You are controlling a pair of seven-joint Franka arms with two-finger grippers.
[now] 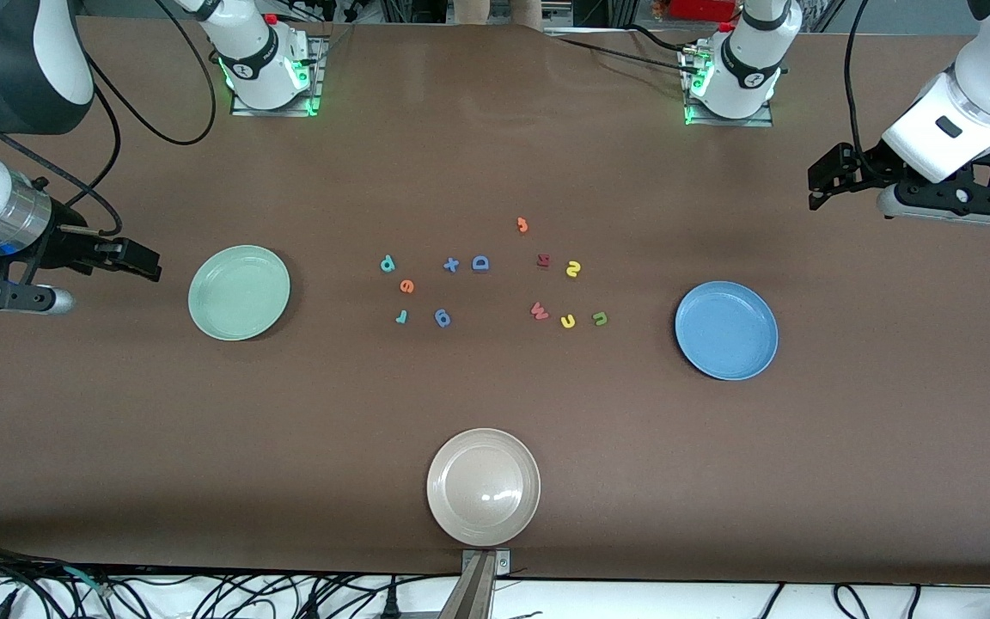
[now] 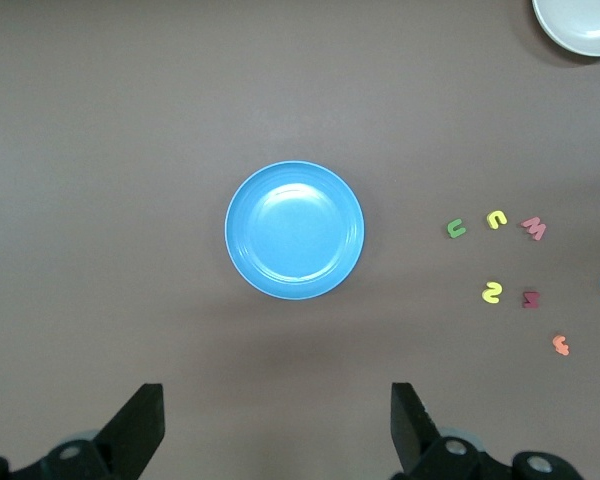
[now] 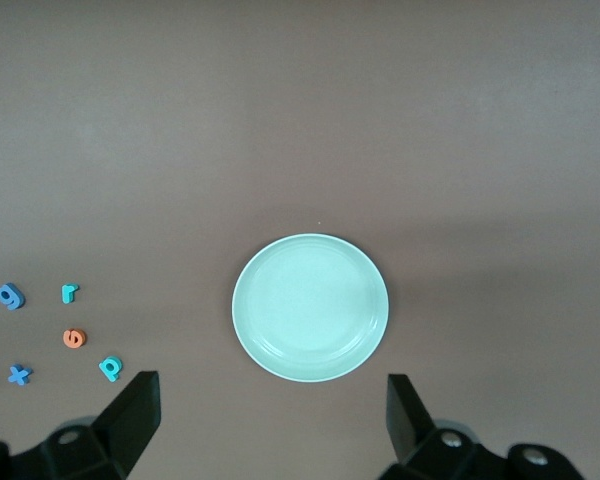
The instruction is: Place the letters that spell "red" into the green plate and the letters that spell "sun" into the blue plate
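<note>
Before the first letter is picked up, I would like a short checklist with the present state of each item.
1. Left gripper open, holding nothing, up over the left arm's end of the table: ok.
2. Right gripper open, holding nothing, beside the green plate: ok.
3. Green plate bare: ok.
4. Blue plate bare: ok.
5. Orange "e", teal "d" and teal "r" lie apart on the table: ok.
6. Yellow letters and olive-green "u" lie apart on the table: ok.
</note>
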